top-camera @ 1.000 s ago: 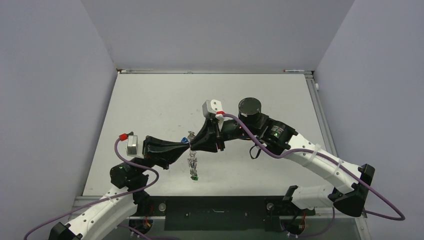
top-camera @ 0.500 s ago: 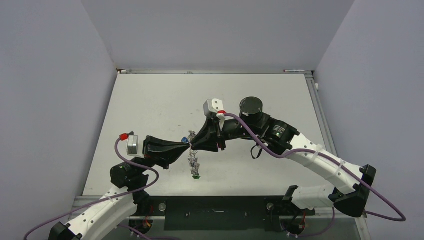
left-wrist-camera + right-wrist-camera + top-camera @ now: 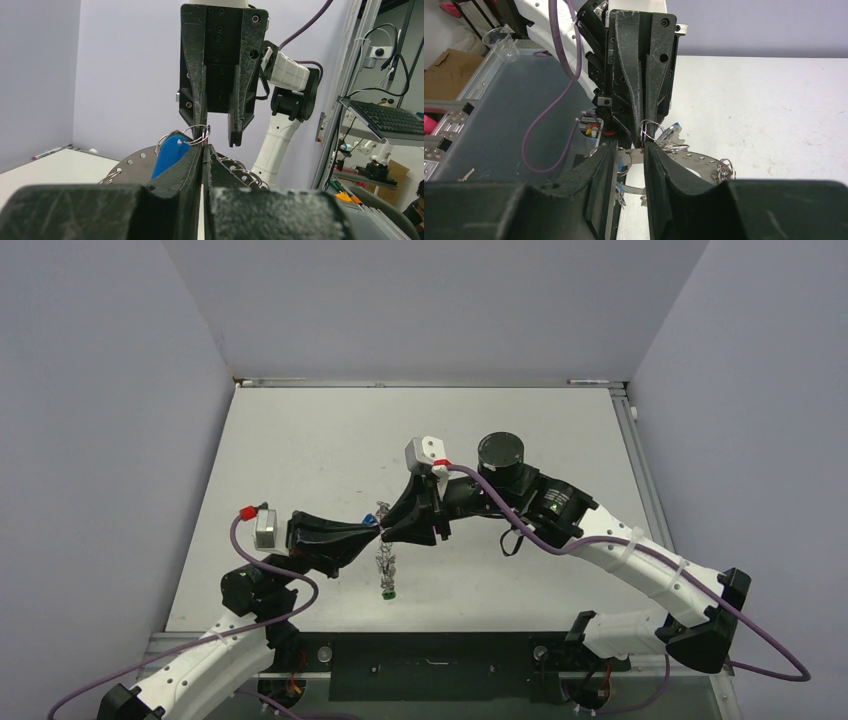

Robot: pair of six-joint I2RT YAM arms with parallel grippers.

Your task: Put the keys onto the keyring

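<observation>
**Left gripper** point(image 3: 203, 150): clenched, fingers pressed flat together. It pinches the edge of the keyring, which shows on both sides of the closed tips. It is raised above the table point(image 3: 300, 440) near the middle and points toward the right gripper.

**Right gripper** point(image 3: 218, 136): released, jaws standing apart. The left wrist view shows nothing clamped across the gap. It meets the left gripper tip to tip. One finger touches the wire loop and the other stands clear of it.

**Keyring** point(image 3: 137, 161): flat grey metal ring with a row of small round holes along its band. It is off the table, level with the meeting tips, and runs out to either side of the left fingers.

**Wire loop** point(image 3: 196, 134): thin silver split loop just above the left tips, against one right finger.

**Blue key** point(image 3: 169, 152): blue plastic head hanging from the wire loop, just beside the left fingers, in front of the keyring's band.

**Keys** point(image 3: 385, 568): a small silver cluster trailing from the tips toward the arms' bases. From above I cannot tell whether it dangles or lies on the table.

**Green key** point(image 3: 390, 592): green head at the cluster's near end.
</observation>
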